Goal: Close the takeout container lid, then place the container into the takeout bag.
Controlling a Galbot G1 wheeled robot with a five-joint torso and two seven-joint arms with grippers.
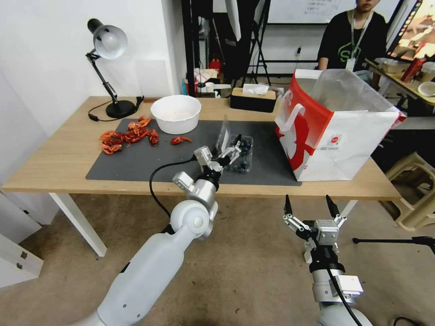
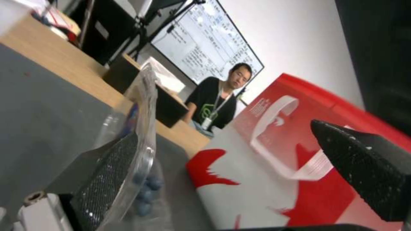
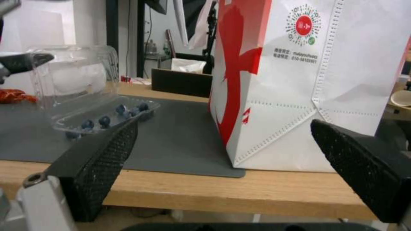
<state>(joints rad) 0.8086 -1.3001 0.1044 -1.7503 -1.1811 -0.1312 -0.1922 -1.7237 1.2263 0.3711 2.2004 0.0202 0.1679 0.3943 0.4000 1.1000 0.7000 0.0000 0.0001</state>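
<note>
Your largest piece is the takeout bag (image 1: 337, 136), standing upright on the table (image 1: 59, 167) to the right of the grey mat (image 1: 136, 163), its near corner just overlapping the mat edge. It looks like thin paper with a loose clear liner, so expect it to be light, to tip or slide if nudged; its mouth is wide open, giving plenty of room from above. The white handle droops over the left side and could snag.

The takeout container (image 1: 239, 156) sits on the mat, a little left of the bag, with blueberries in the tray. It is thin clear plastic: judge it light, flexible, slippery and easy to crush. The lid (image 1: 223, 133) stands nearly upright on its hinge.

Your left gripper (image 1: 229, 151) is at the container, jaws spread wide, one finger (image 2: 109, 170) lying against the lid's face, nothing clamped. Push high on the lid, away from the hinge.

Your right gripper (image 1: 310, 207) waits just in front of the table's front edge, jaws wide open and empty
</note>
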